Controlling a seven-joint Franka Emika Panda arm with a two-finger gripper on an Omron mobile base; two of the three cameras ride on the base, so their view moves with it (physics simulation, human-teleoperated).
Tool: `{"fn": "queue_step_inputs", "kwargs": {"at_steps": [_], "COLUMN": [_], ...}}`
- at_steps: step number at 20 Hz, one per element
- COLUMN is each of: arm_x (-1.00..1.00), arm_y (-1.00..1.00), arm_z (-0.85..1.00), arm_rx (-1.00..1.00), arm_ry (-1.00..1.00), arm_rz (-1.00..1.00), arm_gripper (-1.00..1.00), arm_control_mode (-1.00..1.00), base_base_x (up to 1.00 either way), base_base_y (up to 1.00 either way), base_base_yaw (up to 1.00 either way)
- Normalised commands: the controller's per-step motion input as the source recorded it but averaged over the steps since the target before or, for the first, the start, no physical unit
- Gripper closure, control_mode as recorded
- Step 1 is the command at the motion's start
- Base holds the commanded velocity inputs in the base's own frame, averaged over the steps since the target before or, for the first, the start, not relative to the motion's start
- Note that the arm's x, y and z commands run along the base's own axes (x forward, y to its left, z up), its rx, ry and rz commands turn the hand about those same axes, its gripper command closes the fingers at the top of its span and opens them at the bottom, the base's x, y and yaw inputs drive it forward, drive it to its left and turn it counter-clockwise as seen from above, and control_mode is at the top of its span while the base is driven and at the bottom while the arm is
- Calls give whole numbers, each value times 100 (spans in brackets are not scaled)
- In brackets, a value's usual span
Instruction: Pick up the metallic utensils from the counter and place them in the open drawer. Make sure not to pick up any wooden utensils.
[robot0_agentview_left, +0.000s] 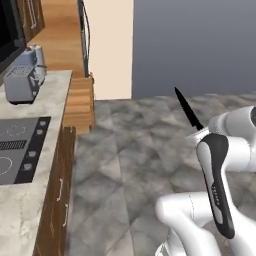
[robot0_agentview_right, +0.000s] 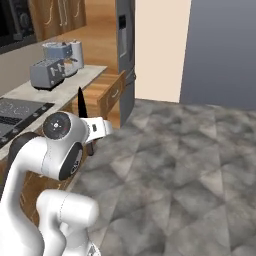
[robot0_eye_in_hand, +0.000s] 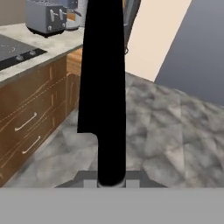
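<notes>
Ahead, the open drawer (robot0_agentview_right: 111, 92) stood pulled out from the end of the stovetop counter (robot0_agentview_right: 75, 80), its orange-brown front and metal bar handle facing the grey tiled floor (robot0_agentview_right: 180, 155); its inside could not be seen from these angles, so what it held could not be told. Meanwhile the gripper (robot0_eye_in_hand: 111, 178) was clamped on a black knife (robot0_eye_in_hand: 104, 87), gripping it by the handle end, with the broad dark blade rising straight up from between the fingertips. From the left base camera the blade (robot0_agentview_left: 188, 109) pointed up and away above the white arm. Beyond it, a toaster (robot0_agentview_right: 47, 72) sat on that counter beside a dark stovetop (robot0_agentview_left: 20, 147).
</notes>
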Motion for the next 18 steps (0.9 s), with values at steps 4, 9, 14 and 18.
{"fn": "queue_step_inputs", "kwargs": {"at_steps": [4, 9, 14, 18], "arm_x": [0, 0, 0, 0], "arm_y": [0, 0, 0, 0], "arm_z": [0, 0, 0, 0], "arm_rx": [0, 0, 0, 0], "arm_ry": [0, 0, 0, 0], "arm_rz": [0, 0, 0, 0], "arm_gripper": [100, 100, 100, 100], "arm_control_mode": [100, 100, 100, 100], "base_base_x": [100, 100, 100, 100], "base_base_y": [40, 50, 22, 20], "base_base_yaw": [0, 0, 2, 2]}}
